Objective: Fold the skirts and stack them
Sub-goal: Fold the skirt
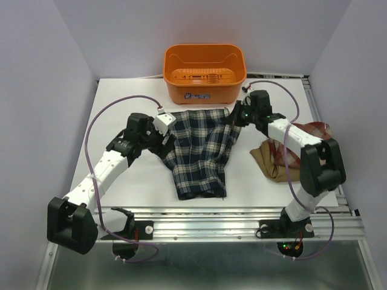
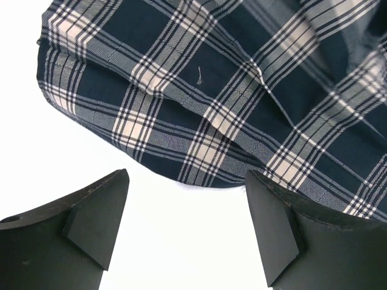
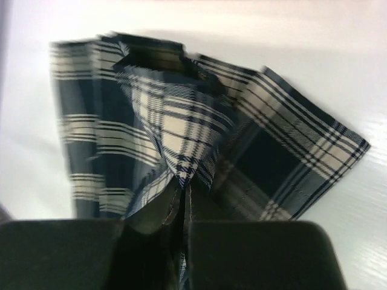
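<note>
One soft, limp plaid skirt (image 1: 199, 151) lies spread, right gripper (image 3: 183, 196) pinching its lifted far corner, left gripper (image 2: 186, 199) gaping wide beside its left edge, likely the next hold.

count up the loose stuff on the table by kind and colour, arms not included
navy plaid skirt: 1
tan skirt: 1
red-and-white plaid skirt, partly behind the right arm: 1
orange plastic basket: 1
total: 4 (3 skirts, 1 basket)
</note>
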